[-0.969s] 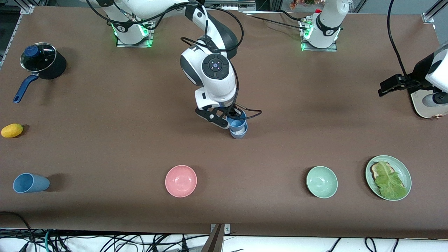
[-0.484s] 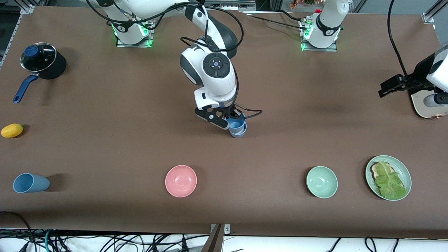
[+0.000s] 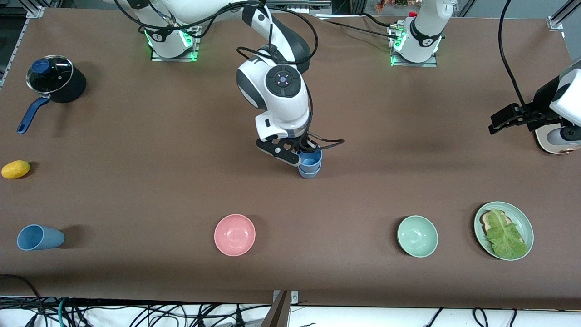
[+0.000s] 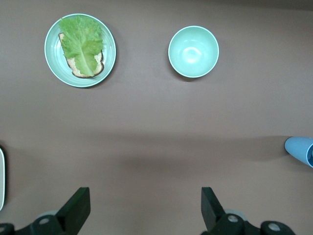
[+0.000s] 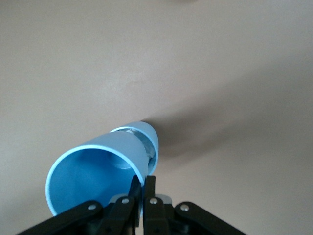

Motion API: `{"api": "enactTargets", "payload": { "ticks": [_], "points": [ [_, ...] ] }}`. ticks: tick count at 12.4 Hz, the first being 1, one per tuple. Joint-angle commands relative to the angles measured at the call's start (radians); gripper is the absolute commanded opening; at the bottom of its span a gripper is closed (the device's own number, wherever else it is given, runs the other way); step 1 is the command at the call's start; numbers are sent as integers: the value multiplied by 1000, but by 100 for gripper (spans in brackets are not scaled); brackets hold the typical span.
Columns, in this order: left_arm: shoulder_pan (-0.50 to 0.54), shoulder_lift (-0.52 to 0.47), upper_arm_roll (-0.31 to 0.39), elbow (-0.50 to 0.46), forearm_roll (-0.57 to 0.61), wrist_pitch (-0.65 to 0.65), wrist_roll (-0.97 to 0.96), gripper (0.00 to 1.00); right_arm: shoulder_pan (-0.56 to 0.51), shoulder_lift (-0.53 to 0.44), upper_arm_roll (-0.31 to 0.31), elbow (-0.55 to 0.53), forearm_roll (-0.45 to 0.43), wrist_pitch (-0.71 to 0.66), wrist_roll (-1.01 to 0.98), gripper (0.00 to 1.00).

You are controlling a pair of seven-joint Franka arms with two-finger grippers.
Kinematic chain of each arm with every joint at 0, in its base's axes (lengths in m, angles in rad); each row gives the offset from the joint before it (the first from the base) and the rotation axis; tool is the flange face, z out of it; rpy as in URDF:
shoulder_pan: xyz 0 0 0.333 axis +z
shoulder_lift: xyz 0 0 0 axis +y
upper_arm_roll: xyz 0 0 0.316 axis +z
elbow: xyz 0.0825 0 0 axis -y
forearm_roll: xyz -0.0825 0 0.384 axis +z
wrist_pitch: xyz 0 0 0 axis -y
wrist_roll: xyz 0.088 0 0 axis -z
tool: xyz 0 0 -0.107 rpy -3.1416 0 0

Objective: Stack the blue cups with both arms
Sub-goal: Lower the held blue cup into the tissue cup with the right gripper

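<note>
My right gripper [image 3: 303, 157] is shut on the rim of the sky-blue cup [image 3: 311, 159] over the middle of the table. That cup sits tilted, partly inside the duller grey-blue cup [image 3: 309, 172], which stands on the table. In the right wrist view the fingers [image 5: 150, 188] pinch the wall of the sky-blue cup [image 5: 98, 169], and the lower cup [image 5: 146, 130] rings its base. My left gripper [image 3: 499, 119] is open and empty at the left arm's end of the table. It also shows in the left wrist view [image 4: 145, 198] over bare table.
A third blue cup [image 3: 38, 237] lies on its side at the right arm's end, near the front camera. Also near the camera are a pink bowl [image 3: 234, 235], a pale green bowl [image 3: 417, 236] and a plate of lettuce [image 3: 504, 230]. A lidded pot [image 3: 53, 79] and a yellow fruit [image 3: 16, 169] are there too.
My right gripper has barely moved and still holds the sky-blue cup partly inside the grey-blue cup. The left gripper has drifted a little.
</note>
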Motion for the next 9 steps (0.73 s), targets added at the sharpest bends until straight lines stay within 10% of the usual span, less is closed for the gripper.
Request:
{"api": "enactTargets", "payload": {
  "ticks": [1,9],
  "points": [
    [0,17,3,35,-9,-7,14,100,8,17,-2,32,-20,-7,20,0],
    [-3,19,1,33,-4,-8,18,100,10,26,-2,26,-45,-38,20,0]
  ]
}}
